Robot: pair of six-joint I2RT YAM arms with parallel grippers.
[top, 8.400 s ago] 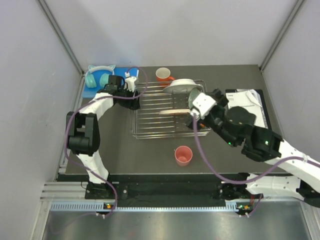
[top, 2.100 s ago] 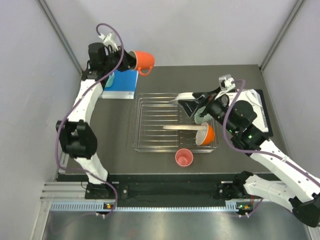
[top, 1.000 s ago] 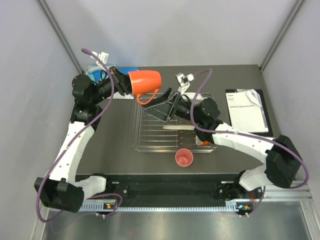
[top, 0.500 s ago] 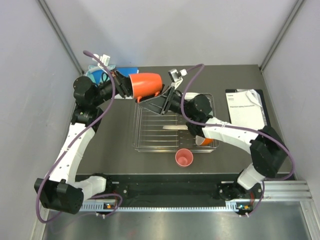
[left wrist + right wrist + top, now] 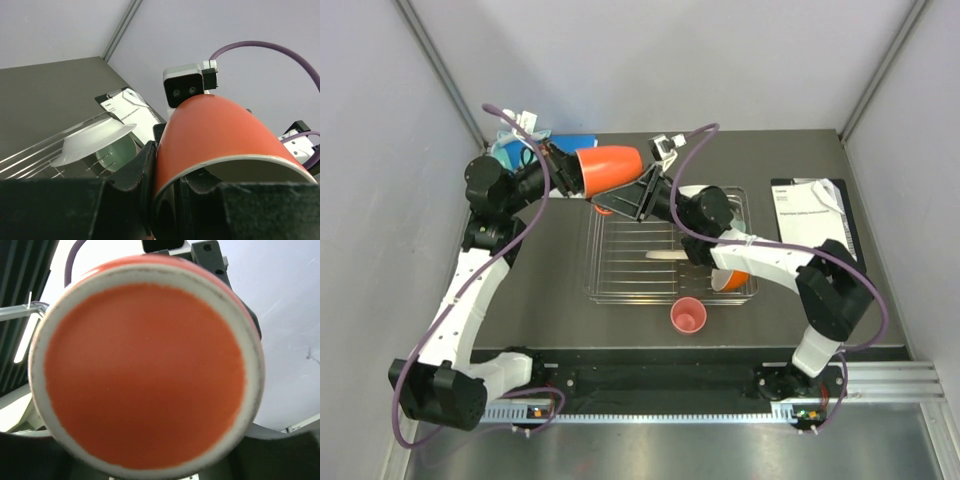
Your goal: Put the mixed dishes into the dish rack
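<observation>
An orange handled mug (image 5: 610,168) hangs on its side above the back-left corner of the dish rack (image 5: 620,272). My left gripper (image 5: 570,172) is shut on its rim, one finger inside and one outside (image 5: 142,165). My right gripper (image 5: 632,195) meets the mug from the right. The mug's base (image 5: 145,370) fills the right wrist view, with dark fingers (image 5: 30,460) at either lower corner; contact does not show. In the rack are a white plate (image 5: 95,140), a mint-green bowl (image 5: 116,152), an orange bowl (image 5: 735,278) and a cream plate (image 5: 665,256). A pink cup (image 5: 688,315) stands in front of the rack.
A black clipboard with white paper (image 5: 810,220) lies right of the rack. Teal headphones (image 5: 505,150) and a blue pad (image 5: 575,140) sit at the back left, behind my left arm. Grey walls close in the table on three sides.
My right gripper has moved left and up to the mug's base, and its jaws have narrowed. My left arm has lifted the mug up toward it.
</observation>
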